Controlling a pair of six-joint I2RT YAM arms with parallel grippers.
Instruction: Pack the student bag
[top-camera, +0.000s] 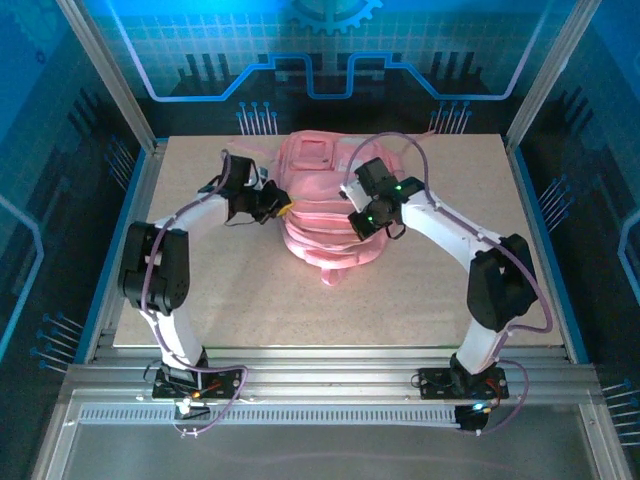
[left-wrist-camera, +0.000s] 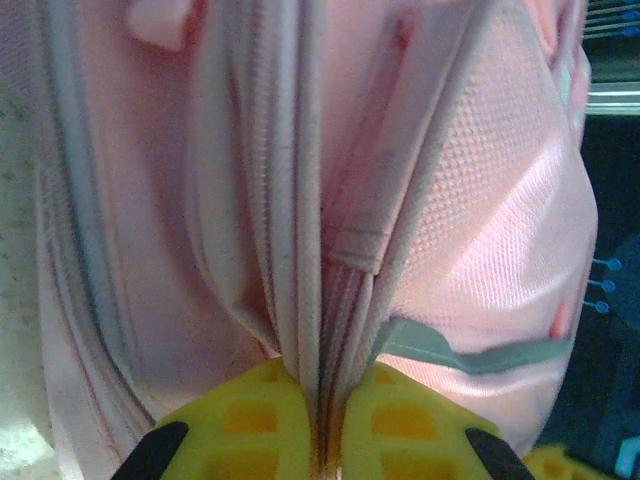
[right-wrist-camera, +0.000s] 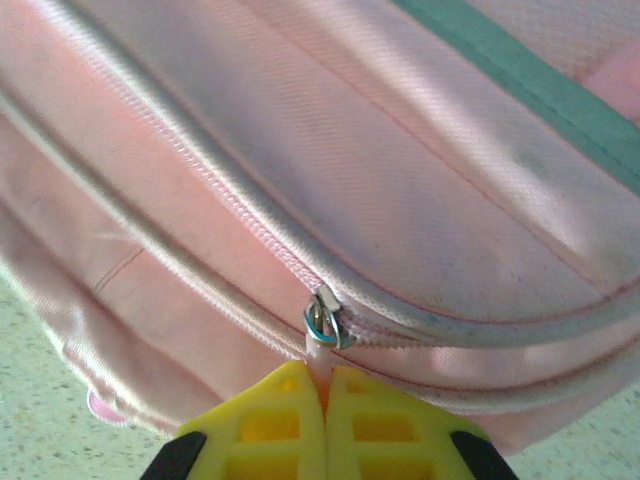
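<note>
The student bag (top-camera: 325, 205), a soft pink backpack, lies in the middle of the table. My left gripper (top-camera: 276, 210) is at its left side, shut on a bunched fold of the bag's fabric and zipper tape (left-wrist-camera: 330, 330) pinched between the yellow fingers (left-wrist-camera: 250, 420). My right gripper (top-camera: 362, 222) is at the bag's right side, shut on the pink pull tab (right-wrist-camera: 322, 358) of a metal zipper slider (right-wrist-camera: 326, 325). From the slider the zipper (right-wrist-camera: 240, 235) runs up and left as a shut seam.
The bag's straps (top-camera: 335, 268) trail toward the far side of the beige tabletop (top-camera: 250, 310). Metal frame posts (top-camera: 105, 70) and blue walls enclose the table. A grey-green trim band (right-wrist-camera: 530, 75) crosses the bag's upper panel.
</note>
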